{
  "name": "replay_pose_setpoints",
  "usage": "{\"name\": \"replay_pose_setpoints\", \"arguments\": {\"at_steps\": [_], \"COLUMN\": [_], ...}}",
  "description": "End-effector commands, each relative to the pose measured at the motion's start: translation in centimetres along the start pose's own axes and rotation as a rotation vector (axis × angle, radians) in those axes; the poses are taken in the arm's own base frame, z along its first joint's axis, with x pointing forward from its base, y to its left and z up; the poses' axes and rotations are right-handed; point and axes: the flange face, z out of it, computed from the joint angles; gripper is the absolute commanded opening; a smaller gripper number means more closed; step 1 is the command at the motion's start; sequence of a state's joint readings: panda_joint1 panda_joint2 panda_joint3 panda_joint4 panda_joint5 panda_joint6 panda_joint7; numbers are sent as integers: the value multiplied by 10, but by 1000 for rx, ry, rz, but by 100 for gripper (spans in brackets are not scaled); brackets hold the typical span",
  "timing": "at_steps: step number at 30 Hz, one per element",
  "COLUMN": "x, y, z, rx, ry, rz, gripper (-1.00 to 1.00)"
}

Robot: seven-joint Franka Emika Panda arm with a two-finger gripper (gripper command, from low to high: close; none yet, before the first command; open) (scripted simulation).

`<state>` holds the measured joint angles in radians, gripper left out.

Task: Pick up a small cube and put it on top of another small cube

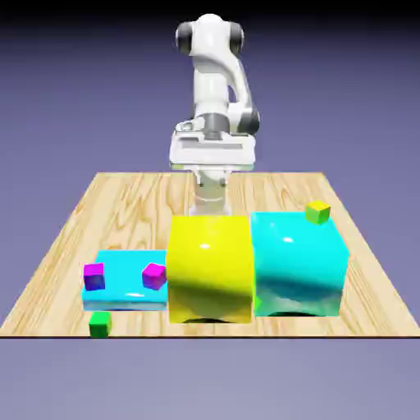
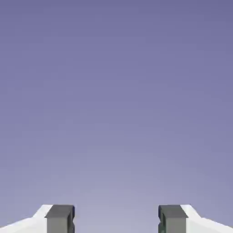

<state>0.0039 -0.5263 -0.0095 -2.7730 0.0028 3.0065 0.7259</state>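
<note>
While the gripper (image 2: 116, 220) hangs wide open and empty behind the yellow block (image 1: 210, 267), the green cube (image 1: 100, 324) sits on the table (image 1: 123, 197) well to that block's left in the exterior view. The purple cube (image 1: 94, 276) rests on a flat cyan slab (image 1: 123, 283) touching the yellow block's left side.

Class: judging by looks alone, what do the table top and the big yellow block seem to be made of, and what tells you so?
Table top: looks like pale, matt wood; plank seams and grain lines show.
Big yellow block: looks like smooth, glossy plastic, perhaps lacquered; soft highlights and rounded edges. As a rendered surface, its true material stays open.
</note>
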Motion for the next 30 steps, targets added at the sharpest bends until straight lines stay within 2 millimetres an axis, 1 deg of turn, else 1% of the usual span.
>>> {"name": "replay_pose_setpoints", "arguments": {"at_steps": [1,4,7,10,14,18,22,26,30], "x": [8,31,52,72,96,115,129,138,141], "y": [1,8,20,35,61,94,132,175,221], "z": [9,38,67,98,139,179,219,256,290], "rx": [-25,-100,-172,-243,-334,-422,-504,-582,-655], "ry": [-19,-76,-136,-197,-281,-369,-461,-556,-655], "rz": [2,10,17,25,36,47,57,67,76], "gripper": [0,0,0,0,0,0,0,0,0]}}
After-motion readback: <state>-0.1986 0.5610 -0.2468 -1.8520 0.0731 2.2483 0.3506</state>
